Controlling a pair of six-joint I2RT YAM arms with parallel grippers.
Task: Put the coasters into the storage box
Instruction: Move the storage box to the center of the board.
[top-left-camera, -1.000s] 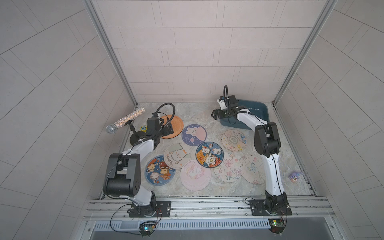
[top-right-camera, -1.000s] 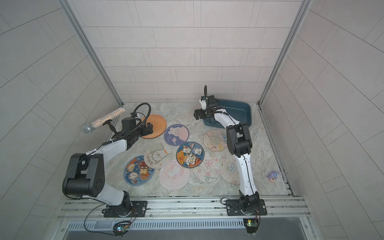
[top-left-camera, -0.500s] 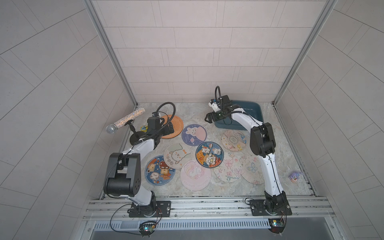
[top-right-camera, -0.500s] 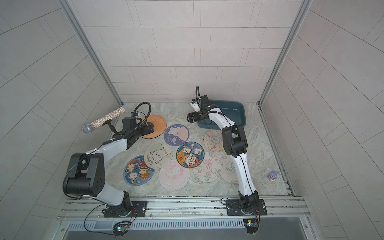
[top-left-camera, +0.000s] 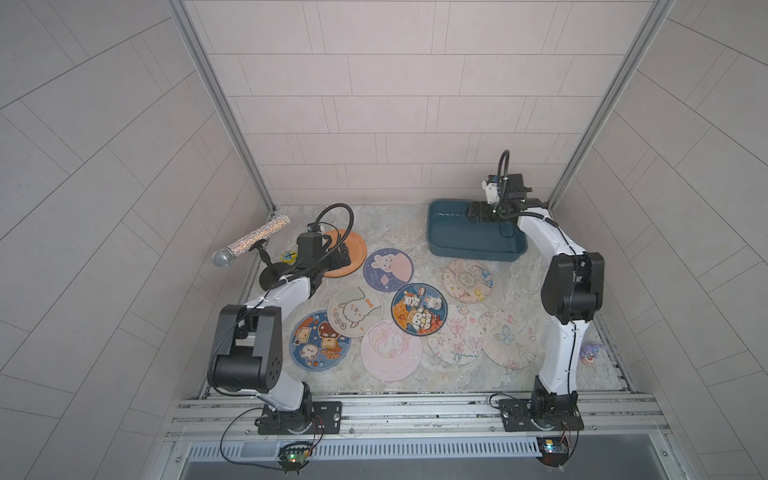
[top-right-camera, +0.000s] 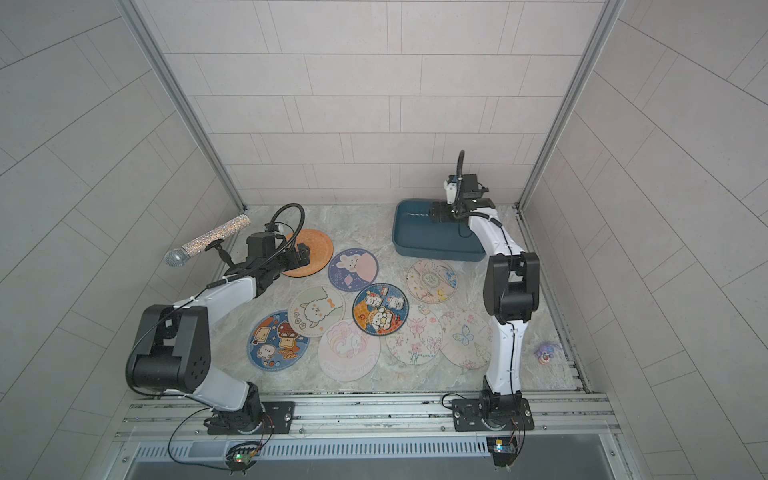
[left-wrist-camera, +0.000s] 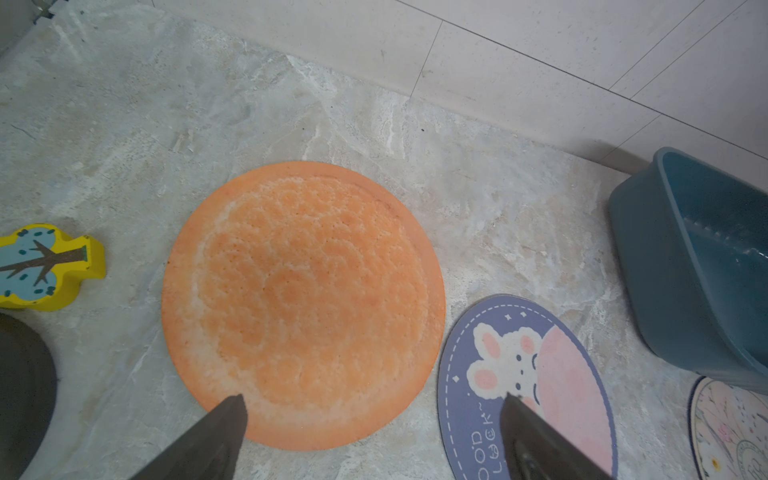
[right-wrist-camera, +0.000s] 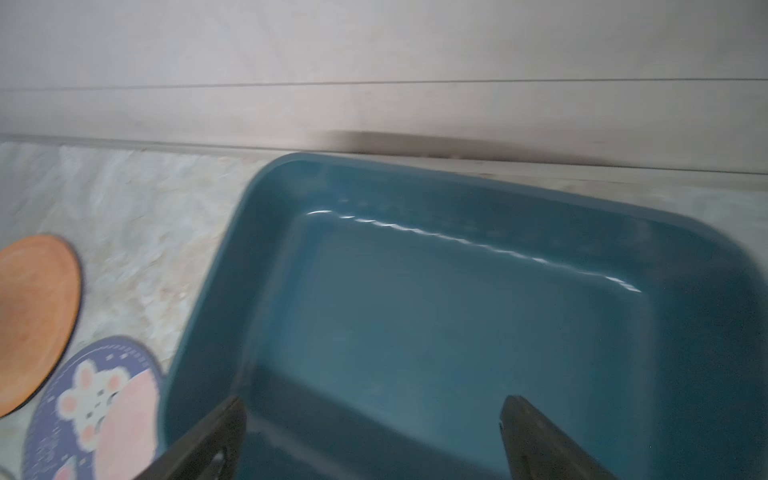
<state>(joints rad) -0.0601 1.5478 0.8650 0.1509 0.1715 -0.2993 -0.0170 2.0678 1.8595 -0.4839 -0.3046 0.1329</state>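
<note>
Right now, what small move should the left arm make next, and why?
Probably lower the left arm until its open jaws reach the rim of the orange coaster. The jaws hang empty right above that rim, this coaster lies flat and overlaps no other, and the storage box holds nothing yet.

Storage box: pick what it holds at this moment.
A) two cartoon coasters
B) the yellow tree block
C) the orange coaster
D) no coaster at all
D: in the right wrist view the storage box shows only its bare teal floor, and the orange coaster lies flat on the table outside it.
</note>
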